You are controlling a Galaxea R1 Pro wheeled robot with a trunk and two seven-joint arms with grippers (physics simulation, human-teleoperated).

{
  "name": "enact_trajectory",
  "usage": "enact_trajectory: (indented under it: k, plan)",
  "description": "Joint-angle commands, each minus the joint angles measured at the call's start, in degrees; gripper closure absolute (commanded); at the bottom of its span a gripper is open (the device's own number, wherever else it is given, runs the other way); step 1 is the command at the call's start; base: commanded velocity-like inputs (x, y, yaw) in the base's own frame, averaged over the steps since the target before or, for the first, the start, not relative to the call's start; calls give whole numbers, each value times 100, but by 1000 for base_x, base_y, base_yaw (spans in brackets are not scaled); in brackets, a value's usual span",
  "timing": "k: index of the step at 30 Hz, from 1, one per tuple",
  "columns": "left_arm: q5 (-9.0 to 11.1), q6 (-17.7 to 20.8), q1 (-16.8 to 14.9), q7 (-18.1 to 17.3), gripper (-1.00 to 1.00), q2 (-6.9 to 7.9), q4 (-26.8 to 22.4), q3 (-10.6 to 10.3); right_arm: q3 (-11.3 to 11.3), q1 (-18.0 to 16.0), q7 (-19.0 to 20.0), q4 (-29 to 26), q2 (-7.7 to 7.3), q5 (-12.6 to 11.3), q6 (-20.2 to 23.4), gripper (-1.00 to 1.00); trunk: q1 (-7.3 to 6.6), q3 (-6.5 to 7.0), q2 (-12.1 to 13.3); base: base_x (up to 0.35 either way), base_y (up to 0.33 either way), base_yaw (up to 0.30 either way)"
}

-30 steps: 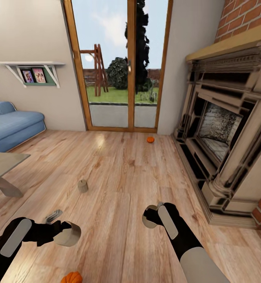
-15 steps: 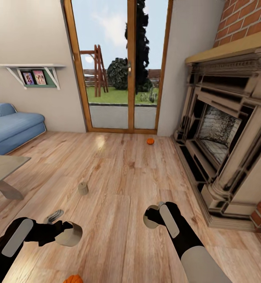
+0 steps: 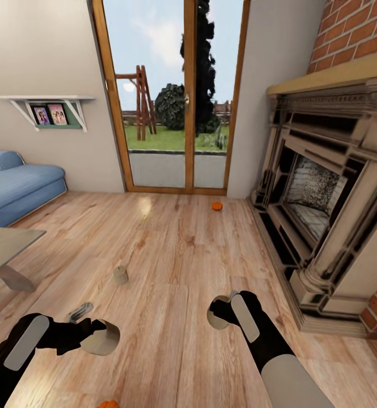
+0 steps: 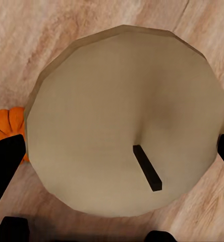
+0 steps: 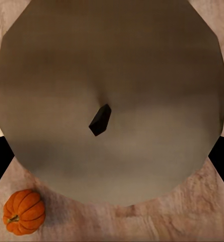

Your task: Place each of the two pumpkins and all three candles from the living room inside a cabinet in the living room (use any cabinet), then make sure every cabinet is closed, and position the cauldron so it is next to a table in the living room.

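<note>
In the head view my left gripper (image 3: 97, 336) is shut on a grey-tan candle (image 3: 106, 341) low over the floor. My right gripper (image 3: 220, 313) is shut on a second candle (image 3: 214, 318). The left wrist view looks onto that candle's top (image 4: 122, 116) and wick, with dark fingertips (image 4: 5, 161) at its sides and a pumpkin (image 4: 5, 126) on the floor beside it. In the right wrist view a pumpkin (image 5: 23, 212) lies below the held candle (image 5: 112, 85). A third candle (image 3: 120, 275) stands on the floor ahead. One pumpkin (image 3: 216, 206) lies near the glass door, another (image 3: 107, 404) at the picture's lower edge. Cabinet and cauldron are out of view.
A large stone fireplace (image 3: 324, 215) with a raised hearth runs along the right. A grey table corner (image 3: 7, 243) juts in at the left, with a blue sofa (image 3: 18, 190) behind it. Glass doors (image 3: 177, 113) close the far wall. A small grey object (image 3: 79, 311) lies near my left arm.
The whole picture has slid slightly downward, so the camera moved; the near pumpkin has nearly left the lower edge. Both grippers keep the same hold on their candles.
</note>
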Motion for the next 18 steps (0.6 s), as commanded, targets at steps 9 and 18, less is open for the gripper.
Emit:
enact_trajectory:
  k: [9, 18]
  plan:
    - [-4, 0, 1, 1, 100, -69, 0, -7, -134, 0, 1, 9, -27, 3, 2, 100, -198, 162, 363, 0, 0, 0]
    - [-4, 1, 1, 0, 100, -78, 0, -6, -145, 2, -6, 33, 3, -3, -1, 100, -396, 323, 723, 0, 0, 0]
